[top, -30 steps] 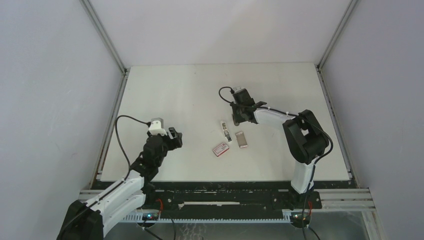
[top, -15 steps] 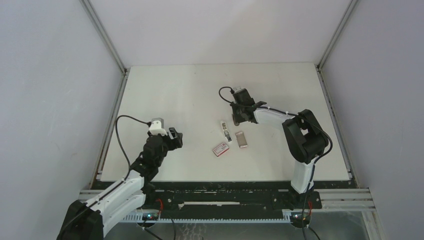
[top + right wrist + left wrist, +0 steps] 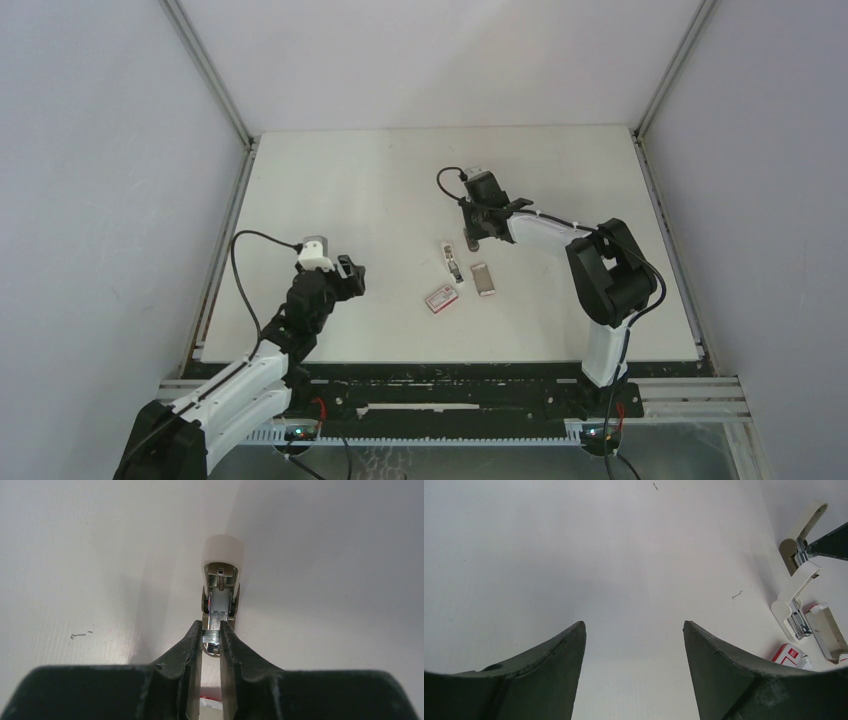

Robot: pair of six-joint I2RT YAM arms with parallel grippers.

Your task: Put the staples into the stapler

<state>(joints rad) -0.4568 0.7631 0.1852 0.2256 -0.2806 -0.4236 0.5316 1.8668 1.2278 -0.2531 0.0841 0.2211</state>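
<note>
White table (image 3: 330, 190) between grey walls (image 3: 100, 200), from above: the stapler (image 3: 452, 260) lay mid-table, long axis near-to-far, bare room toward the left edge. Left wrist: the left tool (image 3: 634, 626) stood open, holding nothing. Right wrist: the right tool (image 3: 211, 628) pinched staples (image 3: 211, 638) at the stapler's open channel.
</note>
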